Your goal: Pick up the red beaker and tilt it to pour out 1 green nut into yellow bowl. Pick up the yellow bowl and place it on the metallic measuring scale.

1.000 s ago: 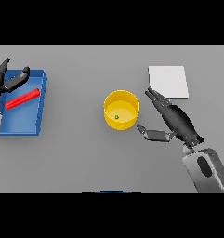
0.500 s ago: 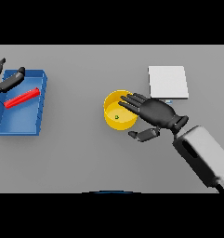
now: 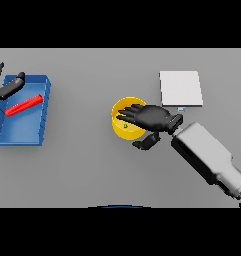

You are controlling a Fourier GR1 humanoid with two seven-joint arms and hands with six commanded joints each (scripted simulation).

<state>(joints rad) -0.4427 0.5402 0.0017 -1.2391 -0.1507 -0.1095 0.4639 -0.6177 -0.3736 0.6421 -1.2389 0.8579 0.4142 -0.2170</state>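
Bowl (image 3: 125, 127): sitting left of the scale (image 3: 180, 88), green nut (image 3: 125, 126) inside; pouring judged done. Beaker (image 3: 24, 105): lying in the blue tray (image 3: 22, 135), far left of bowl. Right robot hand (image 3: 151, 117): reaching over bowl, fingers spread, gripping nothing. Left robot hand (image 3: 6, 87): hovering relaxed at tray. Lifting bowl onto scale is remaining.

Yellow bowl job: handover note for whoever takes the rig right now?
Right hand: palm down over the round yellow bowl, fingers spread across its rim, thumb at its near side; not closed on it yet.
Left hand: idle at the far left, open, over the back corner of the blue tray.
Red beaker: lying in the blue tray.
Small green nut: inside the yellow bowl, so the pour looks done.
Flat metallic measuring scale: behind and to the right of the bowl, nothing on it.
Left to do: grasp the bowl, lift it, set it on the scale.
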